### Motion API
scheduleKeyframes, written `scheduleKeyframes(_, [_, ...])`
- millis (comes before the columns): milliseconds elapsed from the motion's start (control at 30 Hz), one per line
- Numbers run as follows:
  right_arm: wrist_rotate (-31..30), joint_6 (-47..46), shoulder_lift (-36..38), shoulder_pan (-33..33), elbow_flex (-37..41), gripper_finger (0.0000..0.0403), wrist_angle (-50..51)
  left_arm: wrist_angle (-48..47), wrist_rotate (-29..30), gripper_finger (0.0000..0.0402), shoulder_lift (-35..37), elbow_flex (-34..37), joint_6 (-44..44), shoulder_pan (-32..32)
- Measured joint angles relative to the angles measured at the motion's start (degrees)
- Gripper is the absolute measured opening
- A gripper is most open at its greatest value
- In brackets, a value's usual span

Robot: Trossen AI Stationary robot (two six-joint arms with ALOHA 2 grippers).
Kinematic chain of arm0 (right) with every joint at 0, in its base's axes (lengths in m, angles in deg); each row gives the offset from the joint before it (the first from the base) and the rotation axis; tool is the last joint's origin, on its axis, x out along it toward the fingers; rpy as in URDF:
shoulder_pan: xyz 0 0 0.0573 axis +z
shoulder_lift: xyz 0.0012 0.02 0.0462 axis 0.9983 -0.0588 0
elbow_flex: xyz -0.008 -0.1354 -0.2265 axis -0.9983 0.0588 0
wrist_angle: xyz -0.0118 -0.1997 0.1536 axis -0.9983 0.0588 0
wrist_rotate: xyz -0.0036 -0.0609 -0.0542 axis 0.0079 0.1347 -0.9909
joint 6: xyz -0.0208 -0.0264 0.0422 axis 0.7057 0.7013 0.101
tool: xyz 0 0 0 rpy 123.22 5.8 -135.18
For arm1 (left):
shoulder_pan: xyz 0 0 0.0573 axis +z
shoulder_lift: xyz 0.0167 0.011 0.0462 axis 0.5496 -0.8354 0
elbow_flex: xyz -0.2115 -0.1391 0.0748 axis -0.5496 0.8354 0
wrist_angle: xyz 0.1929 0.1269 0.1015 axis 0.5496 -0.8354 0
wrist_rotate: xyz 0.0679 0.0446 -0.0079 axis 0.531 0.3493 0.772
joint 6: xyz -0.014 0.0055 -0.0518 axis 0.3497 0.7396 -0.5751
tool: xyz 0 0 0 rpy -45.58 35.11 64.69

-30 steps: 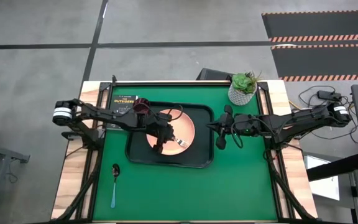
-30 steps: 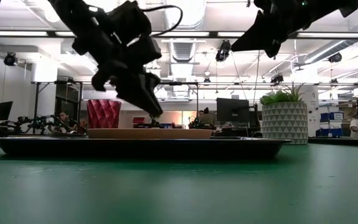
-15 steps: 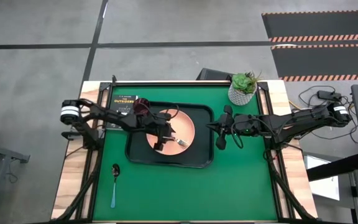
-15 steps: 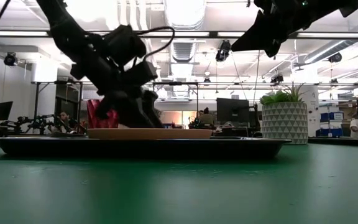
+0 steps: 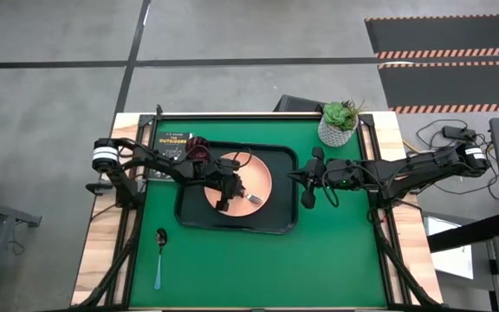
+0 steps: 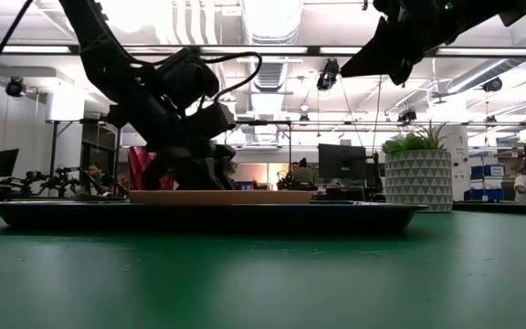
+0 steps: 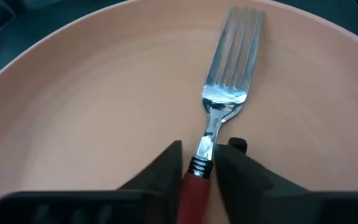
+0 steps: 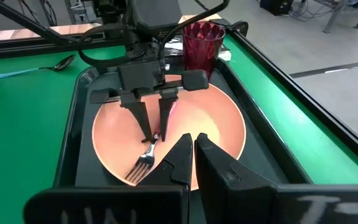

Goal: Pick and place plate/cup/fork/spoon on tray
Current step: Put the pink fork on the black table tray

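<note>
The peach-orange plate [image 5: 262,169] lies in the black tray [image 5: 232,227]. The maroon cup [image 5: 197,149] stands in the tray's far left corner. My left gripper [image 5: 238,193] is low over the plate and slightly open around the fork [image 7: 232,56], which has silver tines and a pink-red handle. The blue-handled spoon [image 5: 159,256] lies on the green table, left of and nearer than the tray. My right gripper [image 5: 308,186] is shut and empty, held above the tray's right rim. My left gripper straddles the fork's red handle [image 7: 194,183] with its two fingers, just behind the metal neck. The fingers come slanting down from the table's left and lie along the fork. The tines [image 7: 238,31] rest on the plate, toward its right side.
A black book [image 5: 173,143] lies at the tray's far left, close to the cup. A white pot with a green plant [image 5: 340,121] stands at the far right. Open green table lies near and right of the tray.
My left gripper has come down to the plate, slightly open around the fork. The fork's tines have stayed at the same spot on the plate.
</note>
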Motion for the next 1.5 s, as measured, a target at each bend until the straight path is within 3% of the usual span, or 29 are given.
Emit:
scheduleKeyframes(133, [0.0,0.0,0.0,0.0,0.01,0.0009,0.0,-0.18,0.3,0.0019,0.04,0.02,-0.25,0.0])
scheduleKeyframes(433, [0.0,0.0,0.02,0.01,0.05,0.0009,0.02,-0.41,1.04,0.002,2.24,0.02,-3.04,-0.38])
scheduleKeyframes(1033, [0.02,-0.21,0.02,0.0,0.38,0.0009,0.05,-2.55,1.27,0.0001,18.52,-0.03,-12.35,-3.02])
scheduleKeyframes(1267, [0.02,-0.24,0.02,0.0,0.38,0.0009,0.02,-5.55,2.26,0.0008,14.89,-0.01,-19.34,-3.35])
scheduleKeyframes(1400, [0.02,-0.24,0.02,0.0,0.38,0.0009,0.02,-3.87,2.43,0.0042,10.53,0.04,-16.54,-3.48])
scheduleKeyframes(1500, [0.02,-0.24,0.02,0.0,0.38,0.0009,0.02,-1.16,5.76,0.0076,6.86,0.06,-14.88,-3.48])
